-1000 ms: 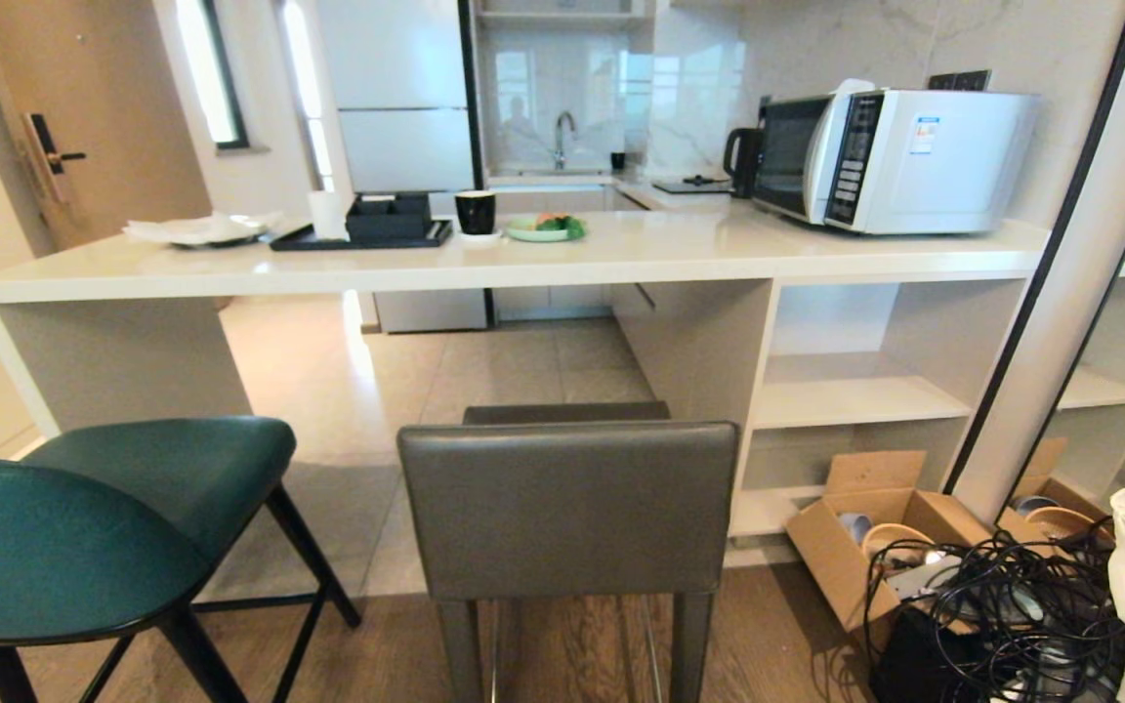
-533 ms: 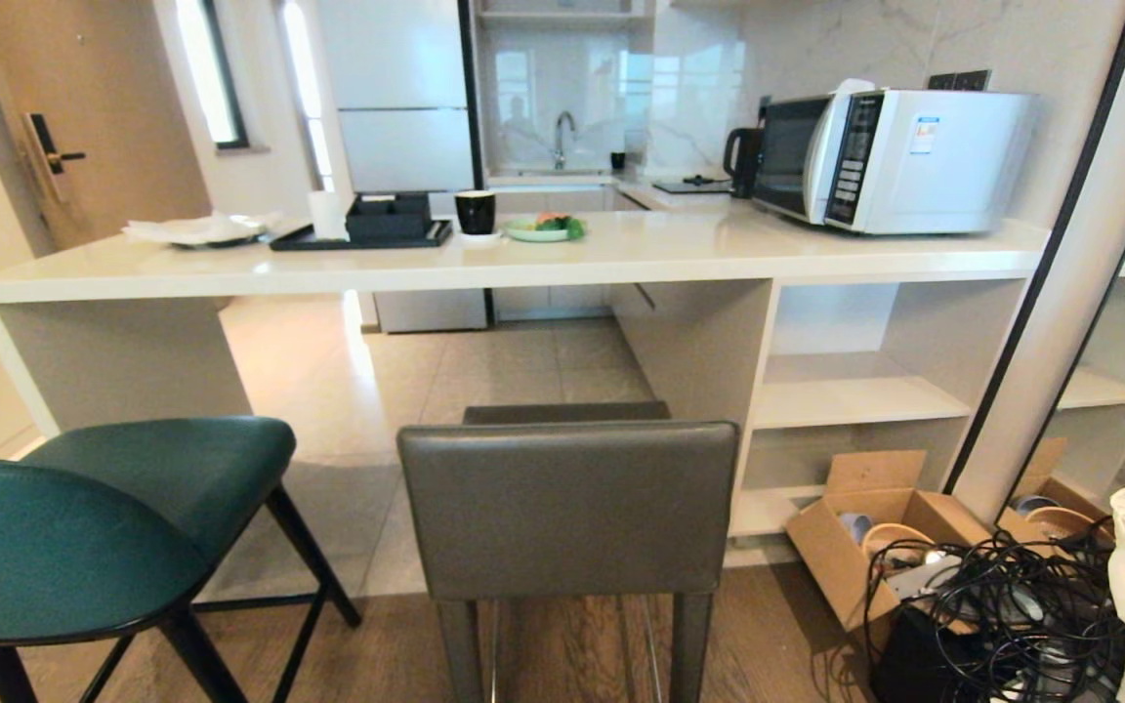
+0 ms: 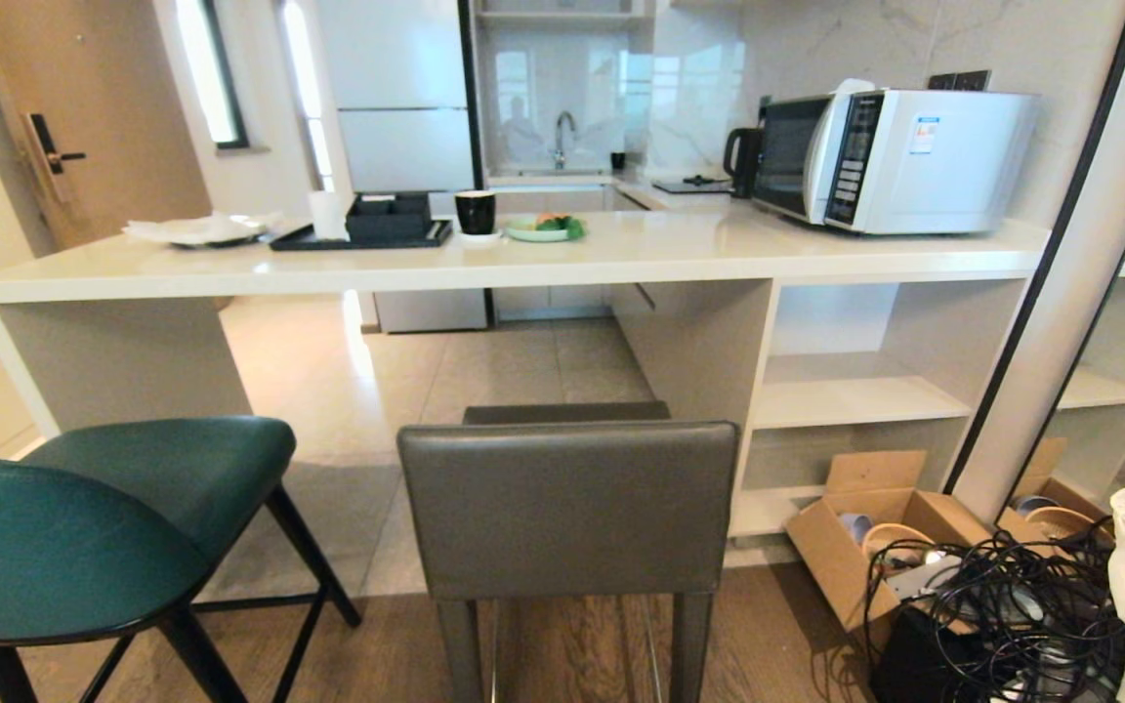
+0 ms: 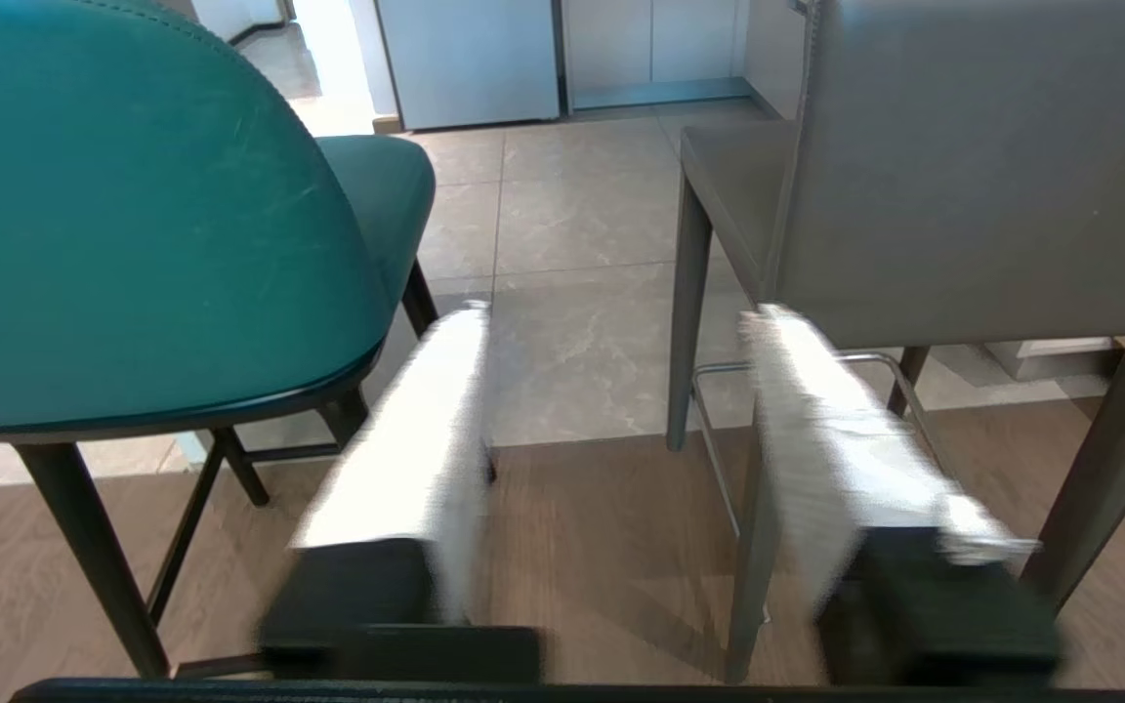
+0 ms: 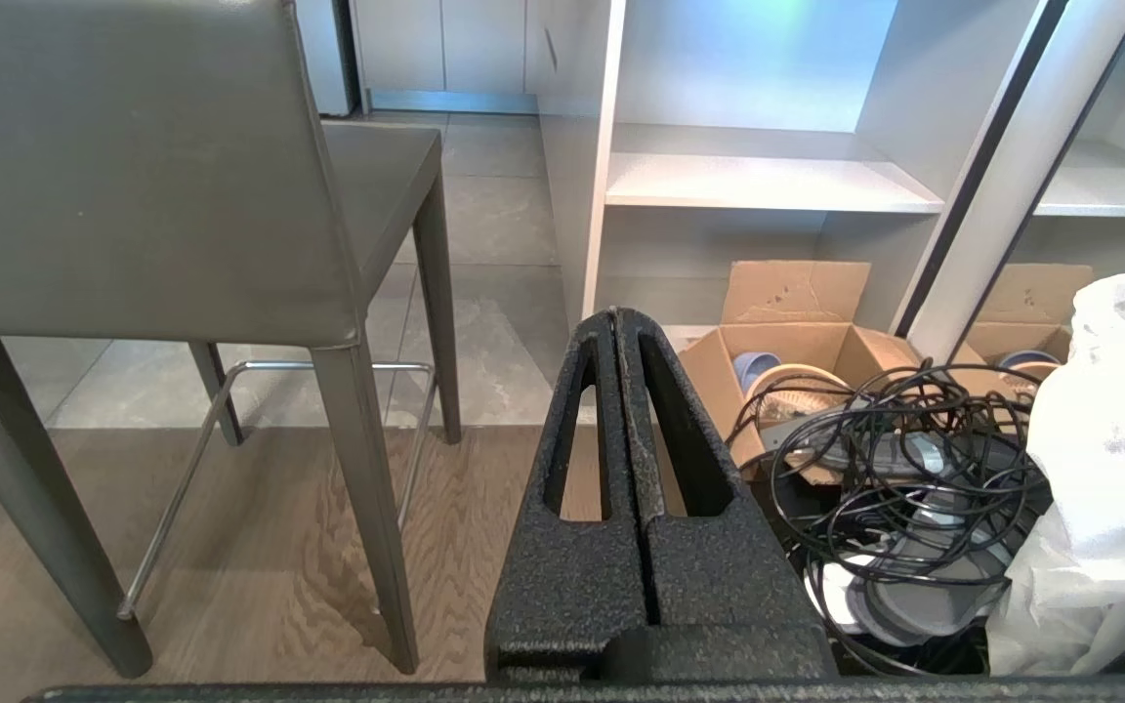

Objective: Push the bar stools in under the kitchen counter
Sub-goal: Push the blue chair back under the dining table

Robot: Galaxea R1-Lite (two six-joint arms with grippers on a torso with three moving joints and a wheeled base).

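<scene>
The teal stool (image 3: 104, 527) and the grey stool (image 3: 567, 508) are seen standing side by side on the wood floor, both pulled out from the counter (image 3: 523, 256), backs turned toward the robot. Neither seat is tucked under the slab; tiled floor is visible between stools and counter.

The left gripper (image 4: 611, 322) is recorded low, behind the stools and level with their legs, pointing into the gap between them. The teal back lies to one side of it, the grey back to the other; neither is touched. Its two white fingers (image 4: 426, 420) are blurred but plainly parted, with nothing between them.

The right gripper (image 5: 615, 317) is found behind and beside the grey stool, on the side toward the open shelves (image 5: 768, 181). Its black fingers are pressed together, empty, apart from the stool's leg. Just beyond it lie a cardboard box (image 5: 797, 332), a tangle of black cables (image 5: 895, 459) and a white bag (image 5: 1109, 469).

On the counter, well beyond both grippers, a microwave (image 3: 895, 161), a tray (image 3: 362, 234) and a black cup (image 3: 475, 211) are noted.
</scene>
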